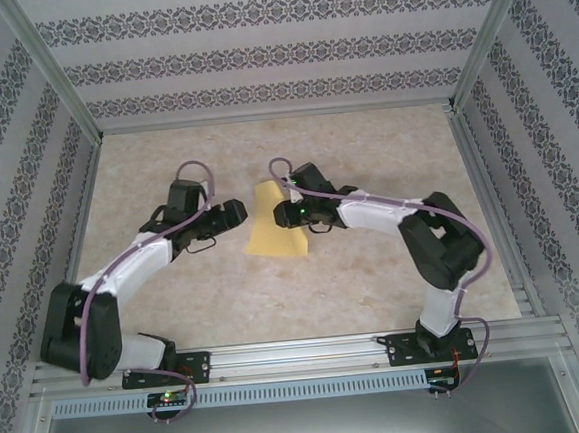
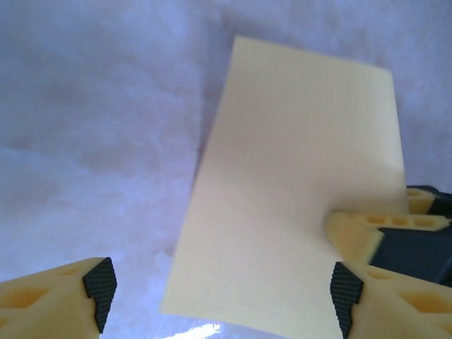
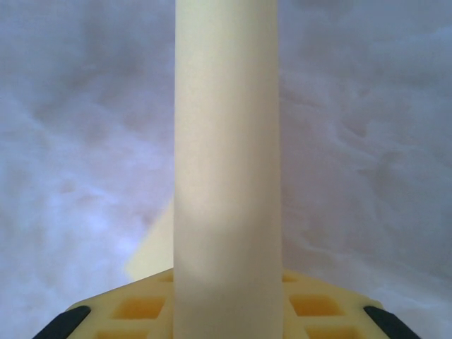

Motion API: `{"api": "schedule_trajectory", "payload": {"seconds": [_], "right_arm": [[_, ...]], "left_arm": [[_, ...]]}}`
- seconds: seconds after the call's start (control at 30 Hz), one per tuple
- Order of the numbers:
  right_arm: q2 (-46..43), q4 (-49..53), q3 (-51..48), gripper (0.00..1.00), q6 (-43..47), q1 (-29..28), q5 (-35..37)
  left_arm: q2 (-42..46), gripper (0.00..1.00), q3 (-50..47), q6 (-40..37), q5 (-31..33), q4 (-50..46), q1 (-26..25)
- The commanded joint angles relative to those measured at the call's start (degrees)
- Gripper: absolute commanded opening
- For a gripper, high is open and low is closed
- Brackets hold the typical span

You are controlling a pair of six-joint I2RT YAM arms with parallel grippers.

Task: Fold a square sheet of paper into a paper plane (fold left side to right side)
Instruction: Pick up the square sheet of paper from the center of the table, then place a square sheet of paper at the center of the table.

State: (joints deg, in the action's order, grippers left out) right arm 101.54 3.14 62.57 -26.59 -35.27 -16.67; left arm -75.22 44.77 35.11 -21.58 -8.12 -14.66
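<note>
While the yellow-orange sheet of paper (image 1: pixel 275 221) lies on the marbled floor (image 1: pixel 376 290) between the two arms, the right gripper (image 1: pixel 291 214) is clamped on its right edge, one yellow finger (image 2: pixel 357 232) resting on top. The left gripper (image 1: pixel 237 213) hangs just beside the sheet's left edge, jaws spread wide and empty, with the paper's near end lying between its black-padded fingertips (image 2: pixel 99 282).

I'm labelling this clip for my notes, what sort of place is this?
Probably a robot lab test cell: aluminium frame, patterned walls, left arm and right arm bolted to a rail.
</note>
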Motion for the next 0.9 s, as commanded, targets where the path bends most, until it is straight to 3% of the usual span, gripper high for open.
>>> {"api": "schedule_trajectory", "payload": {"seconds": [0.0, 0.13, 0.27, 0.43, 0.7, 0.8, 0.87], "right_arm": [[-7.5, -9.1, -3.6, 0.27, 2.2, 3.5, -11.7], [-15.1, -9.7, -4.9, 0.27, 3.9, 6.6, -23.4], [-22.2, -9.1, -4.6, 0.28, 5.6, 7.5, -31.8], [-27.8, -9.2, -3.1, 0.27, 5.2, 7.5, -38.3], [-30.5, -12.0, -1.0, 0.27, 2.5, 5.4, -43.3], [-30.6, -14.6, -1.3, 0.27, 0.9, 5.2, -44.0], [-30.6, -14.8, -1.3, 0.27, 0.6, 5.1, -43.5]], "left_arm": [[7.4, 0.89, -2.0, -0.7, -2.4, 3.4, 1.9], [15.5, 0.96, -2.8, -1.3, -6.9, 8.3, 2.7], [19.6, 0.99, -2.9, -0.3, -16.3, 16.6, 2.8], [19.9, 1.00, -1.5, 3.1, -25.0, 25.4, 2.8], [17.5, 1.00, -1.0, 10.7, -33.5, 38.9, 2.6], [16.8, 0.93, -0.9, 11.6, -34.5, 40.2, 2.0], [16.3, 0.80, -1.1, 12.4, -35.3, 41.9, 1.5]]}}
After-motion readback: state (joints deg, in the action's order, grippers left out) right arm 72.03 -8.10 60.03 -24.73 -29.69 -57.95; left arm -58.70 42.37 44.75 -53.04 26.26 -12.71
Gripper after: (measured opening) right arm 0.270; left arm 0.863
